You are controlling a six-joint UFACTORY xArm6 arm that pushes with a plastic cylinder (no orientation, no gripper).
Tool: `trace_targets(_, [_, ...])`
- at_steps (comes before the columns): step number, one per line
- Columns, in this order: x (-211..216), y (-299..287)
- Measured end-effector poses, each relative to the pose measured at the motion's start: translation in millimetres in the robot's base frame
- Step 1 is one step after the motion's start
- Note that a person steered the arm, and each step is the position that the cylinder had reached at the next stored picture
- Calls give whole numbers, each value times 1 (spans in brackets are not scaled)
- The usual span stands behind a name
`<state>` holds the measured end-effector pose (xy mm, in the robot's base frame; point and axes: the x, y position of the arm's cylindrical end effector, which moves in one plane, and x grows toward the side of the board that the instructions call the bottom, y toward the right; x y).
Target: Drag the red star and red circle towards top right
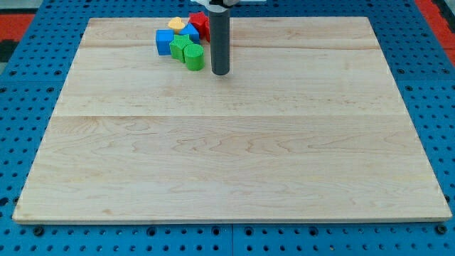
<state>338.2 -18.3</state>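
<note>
My tip [220, 73] rests on the wooden board [234, 156] near the view's top, just right of a cluster of blocks. One red block [198, 23] sits at the cluster's top right, partly hidden behind the rod; I cannot make out its shape. I cannot tell whether a second red block is there. The tip stands below and to the right of the red block, apart from it, and close beside a green cylinder [195, 57].
The cluster also holds a blue cube [165, 42], a yellow block [176, 25], a second blue block [190, 33] and a second green block [180, 48]. A blue pegboard [21, 107] surrounds the board.
</note>
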Motion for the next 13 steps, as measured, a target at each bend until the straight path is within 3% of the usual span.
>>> trace_targets(1, [0,-6])
trace_targets(2, [-2,26])
trace_targets(4, [-87,102])
trace_targets(5, [-144,86])
trace_targets(6, [-146,66])
trace_targets(10, [-147,-127])
trace_targets(13, [-146,-159])
